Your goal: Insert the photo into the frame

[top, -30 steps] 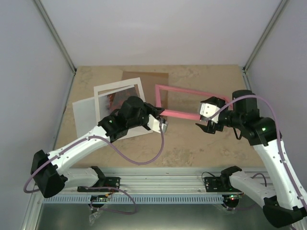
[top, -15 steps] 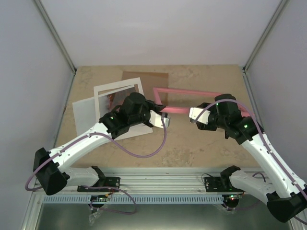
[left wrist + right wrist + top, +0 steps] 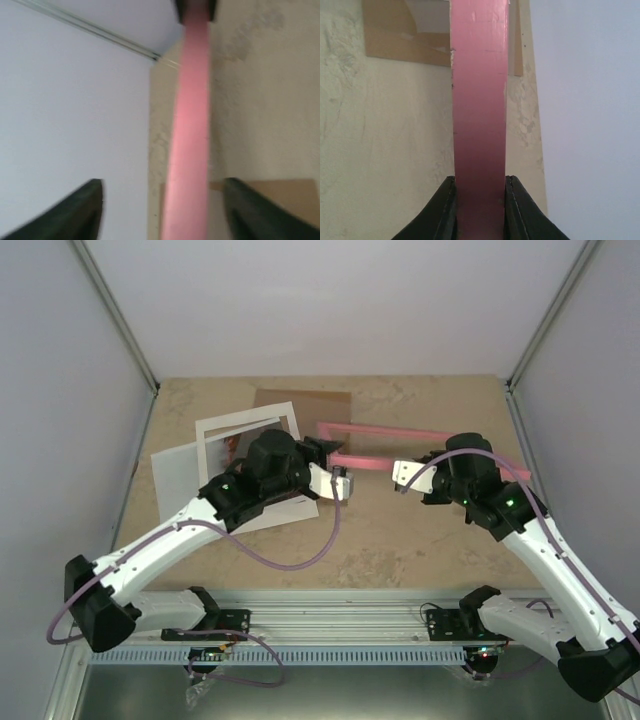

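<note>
— Where is the frame (image 3: 385, 430) sitting right now?
— It is hanging over the middle of the table (image 3: 400, 540), toward the far edge, between the two arms. The right gripper (image 3: 400, 472) is clamping one of its pink rails. In the right wrist view both fingers (image 3: 445, 210) are pressing flat against the sides of that rail, with no gap showing.
— And the left gripper (image 3: 322, 450)?
— It is standing open. In its wrist view the same rail is running up between its two dark fingers (image 3: 80, 210) with clear space on either side, so it is straddling the rail without touching it. The other gripper's dark jaws are showing at the rail's far end.
— Is the frame lying flat?
— From above it is looking tilted, but I am not managing to tell how far it is off the table.
— Where is the photo (image 3: 232, 447) lying?
— Toward the far left corner, under the white mat (image 3: 245, 425). Only a strip of red foliage is peeking through the mat's window, and the left arm is covering the rest. The brown backing board (image 3: 315, 405) is lying just to the right of the mat, near the far edge, and a white sheet (image 3: 178, 475) is poking out from under the mat on the left side
</note>
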Controlling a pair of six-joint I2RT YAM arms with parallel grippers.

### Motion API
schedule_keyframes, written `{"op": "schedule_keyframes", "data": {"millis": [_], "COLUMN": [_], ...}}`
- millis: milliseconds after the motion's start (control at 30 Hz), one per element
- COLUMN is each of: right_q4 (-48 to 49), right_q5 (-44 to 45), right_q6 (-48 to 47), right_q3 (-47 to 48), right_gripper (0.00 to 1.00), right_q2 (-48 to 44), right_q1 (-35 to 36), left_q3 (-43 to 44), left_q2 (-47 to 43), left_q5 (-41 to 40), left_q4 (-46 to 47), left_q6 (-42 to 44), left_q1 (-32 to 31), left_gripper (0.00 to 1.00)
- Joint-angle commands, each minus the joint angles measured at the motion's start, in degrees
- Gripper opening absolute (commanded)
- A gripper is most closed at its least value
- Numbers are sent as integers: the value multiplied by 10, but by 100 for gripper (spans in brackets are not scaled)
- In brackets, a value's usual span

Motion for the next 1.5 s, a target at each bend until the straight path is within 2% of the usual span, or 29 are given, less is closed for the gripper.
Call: {"op": "schedule_keyframes", "data": {"millis": [0,67,267,400,533,600,700,767,933,1100,1233,1333,1467], "right_q4": [-12,-20,-25,-27,-37,-45,-55,-65,-100,-135,-179,-216,-318], "right_q5": [-2,-15,-64,-130,-224,-268,-370,-438,-550,-660,-698,-707,-685], "right_q6": [67,93,218,352,449,493,553,576,568,549,515,480,348], "right_q3": [40,54,122,189,252,263,246,226,207,246,272,248,247], "right_gripper": [1,1,0,1,0,1,0,1,1,1,0,1,1], "right_q2": [-10,-14,-6,11,41,58,86,103,172,251,276,285,320], "right_q1": [0,-1,-11,-29,-72,-105,-206,-269,-402,-511,-553,-567,-613], "left_q3": [17,37,78,90,84,69,29,9,-16,-39,-54,-60,-70], "left_q2": [-60,-77,-119,-128,-127,-134,-152,-156,-150,-140,-135,-129,-120], "left_q5": [-23,-42,-139,-188,-199,-161,-110,-118,-122,-112,-108,-101,-90], "left_q4": [121,139,191,204,184,154,118,103,70,58,68,72,70], "left_q6": [-98,-168,-314,-398,-419,-411,-387,-380,-408,-439,-443,-446,-459], "left_q1": [-2,-1,3,45,71,74,74,74,85,95,101,105,105], "left_gripper": [89,99,100,99,99,99,99,99,99,99,99,99,99]}}
